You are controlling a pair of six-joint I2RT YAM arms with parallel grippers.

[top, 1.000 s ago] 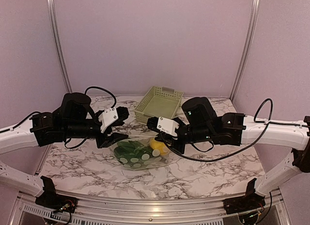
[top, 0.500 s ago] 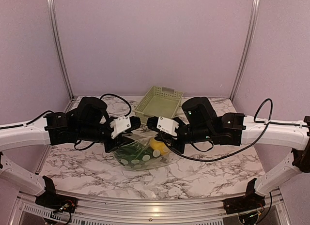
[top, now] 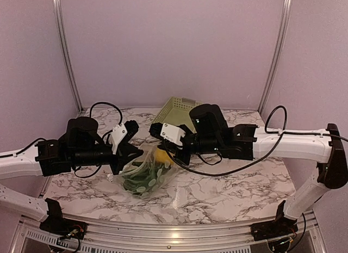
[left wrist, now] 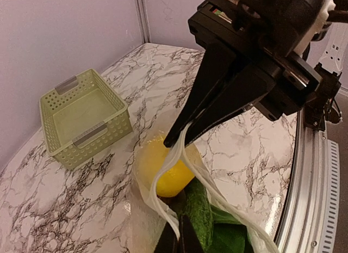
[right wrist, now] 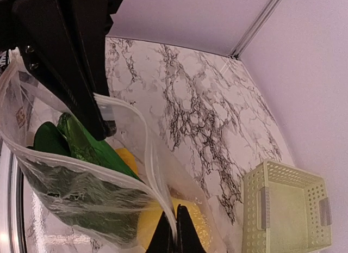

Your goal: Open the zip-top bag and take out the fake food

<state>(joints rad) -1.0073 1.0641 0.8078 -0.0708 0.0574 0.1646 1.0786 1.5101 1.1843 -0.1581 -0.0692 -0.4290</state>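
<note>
Top view: clear bag [top: 163,174] holding the fake food [top: 138,179] stands mouth-up on the marbled bench [top: 234,187] between the arms. The left jaws are pressed together on one lip and the right jaws on the corner where both lips meet, whereas a second ago the bag was held up by the right jaws, with the left jaws spread beside it; green basket [top: 176,112] behind, lilac walls [top: 174,46]. Left wrist view: right jaws pinch the white zip strip [left wrist: 154,189] above a yellow lemon [left wrist: 174,174], with green pieces [left wrist: 202,209] below it. Right wrist view: small print [right wrist: 22,118] on the bag's side, too blurred to read.
</note>
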